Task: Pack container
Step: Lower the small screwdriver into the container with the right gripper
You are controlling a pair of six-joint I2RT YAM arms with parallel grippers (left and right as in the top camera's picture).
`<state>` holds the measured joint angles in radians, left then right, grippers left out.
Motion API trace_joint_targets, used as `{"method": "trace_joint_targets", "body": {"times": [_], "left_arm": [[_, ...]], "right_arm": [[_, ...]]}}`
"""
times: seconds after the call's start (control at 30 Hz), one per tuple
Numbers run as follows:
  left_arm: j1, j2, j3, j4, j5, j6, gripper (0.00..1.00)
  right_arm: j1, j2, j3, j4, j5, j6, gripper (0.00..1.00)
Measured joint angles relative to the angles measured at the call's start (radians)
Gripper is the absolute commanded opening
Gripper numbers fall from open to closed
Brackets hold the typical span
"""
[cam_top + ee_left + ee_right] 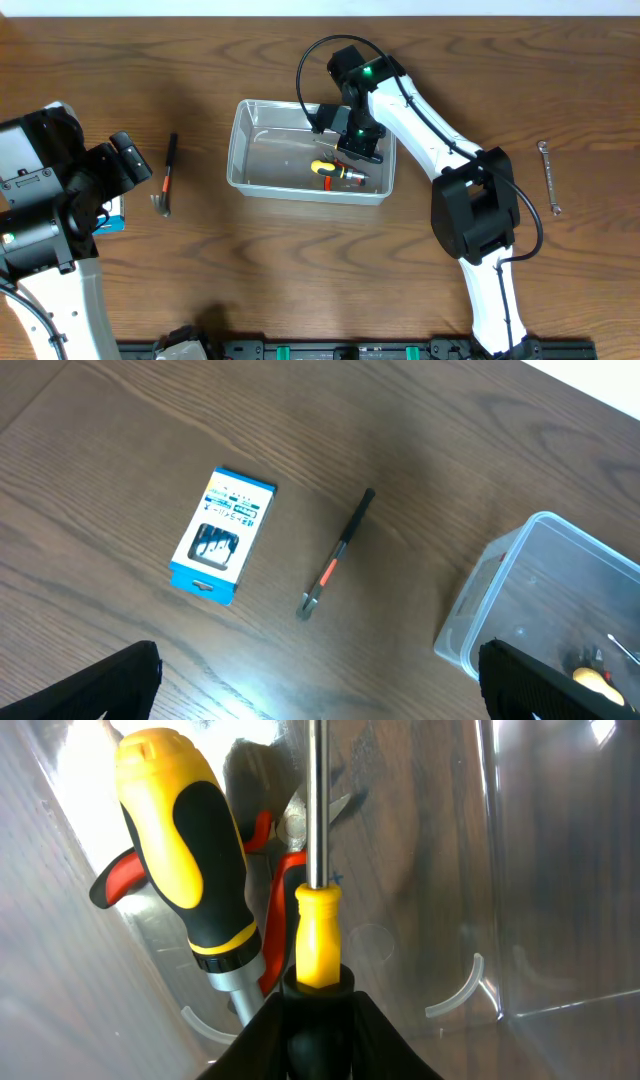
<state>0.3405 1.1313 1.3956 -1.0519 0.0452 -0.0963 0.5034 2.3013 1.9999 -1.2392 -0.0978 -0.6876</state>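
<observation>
Dark wood desk (300, 260) all round, and packing looks mid-drop: a slim yellow screwdriver (318, 935) is clamped in the right jaws, with the container (236, 150) walled around them, so a release is probably called for next, while the left jaws are spread wide above a black-handled tool (340, 550).

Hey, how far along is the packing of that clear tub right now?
Done: a yellow-and-black screwdriver and a red-handled tool lie in the container. In hand: the right gripper, inside the container, is shut on a thin yellow-handled screwdriver. Left: the hammer, the blue-and-white box and the wrench lie on the table outside; the left gripper is open and empty.
</observation>
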Motion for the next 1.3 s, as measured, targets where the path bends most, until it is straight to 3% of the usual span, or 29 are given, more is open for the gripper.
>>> {"method": "trace_joint_targets", "body": {"times": [0.37,0.6,1.3], "left_arm": [[0.000,0.000,0.000,0.000,0.000,0.000,0.98],[0.000,0.000,0.000,-0.001,0.000,0.000,0.98],[0.000,0.000,0.000,-0.001,0.000,0.000,0.98]], "right_arm": [[-0.002,0.016,0.000,0.072,0.000,-0.003,0.30],[-0.002,0.024,0.000,0.046,0.009,-0.010,0.01],[-0.073,0.024,0.000,-0.063,0.043,0.016,0.01]]}}
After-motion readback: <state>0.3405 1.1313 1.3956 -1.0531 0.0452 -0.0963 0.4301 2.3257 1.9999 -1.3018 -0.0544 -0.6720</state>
